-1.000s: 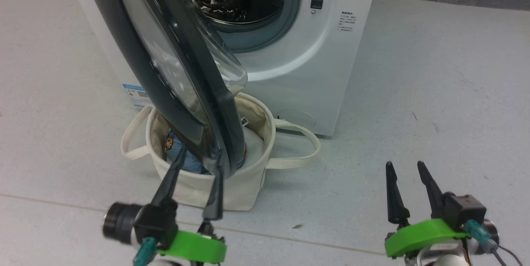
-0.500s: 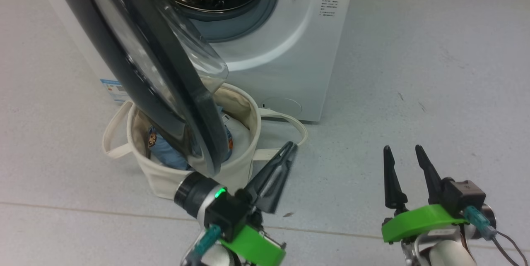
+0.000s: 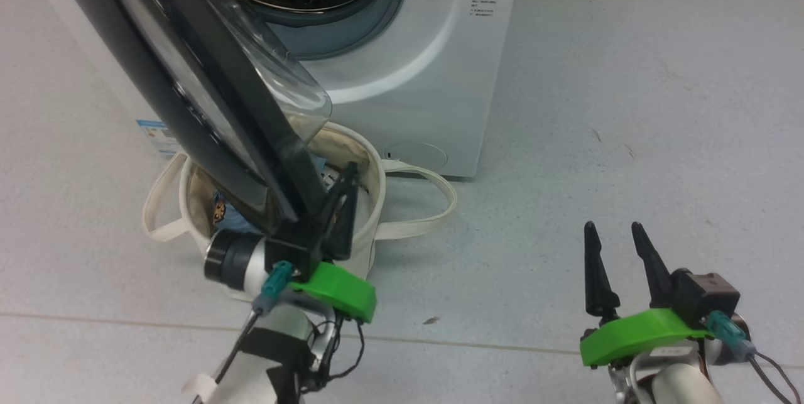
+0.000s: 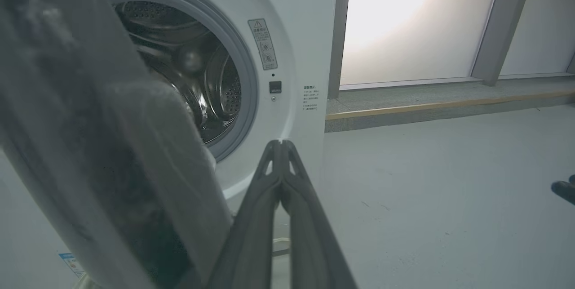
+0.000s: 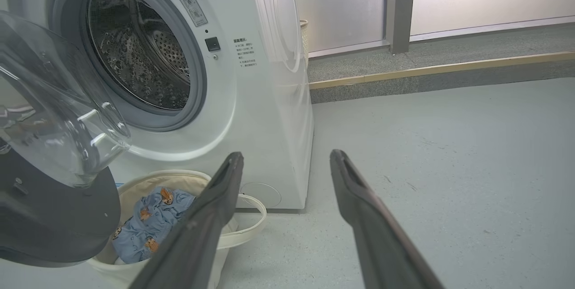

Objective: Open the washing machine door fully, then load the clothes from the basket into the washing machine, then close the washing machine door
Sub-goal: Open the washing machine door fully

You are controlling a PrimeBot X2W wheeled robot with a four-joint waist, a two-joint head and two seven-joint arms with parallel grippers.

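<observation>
The white washing machine [image 3: 427, 65] stands with its black-rimmed door [image 3: 188, 96] swung partway out over the cream basket [image 3: 375, 193]. Blue printed clothes [image 5: 148, 224] lie in the basket, and a patch of them [image 3: 231, 218] shows under the door. My left gripper [image 3: 348, 171] is shut on nothing, its fingers slanting up close beside the inner side of the door's lower rim; contact cannot be told. In the left wrist view the shut left gripper [image 4: 279, 144] points at the machine's front, with the blurred door [image 4: 112, 154] close on its left. My right gripper [image 3: 612, 228] stands open over the floor at the lower right.
The steel drum [image 5: 134, 51] is open to view. A basket handle [image 3: 433, 215] loops onto the floor to the right. A raised step with a wooden strip [image 5: 449, 68] runs along the back wall. Grey floor [image 3: 628, 109] spreads right of the machine.
My left gripper has gone from open to shut and moved from the door's outer edge round to its inner side. The head camera has shifted. The right gripper has stayed put.
</observation>
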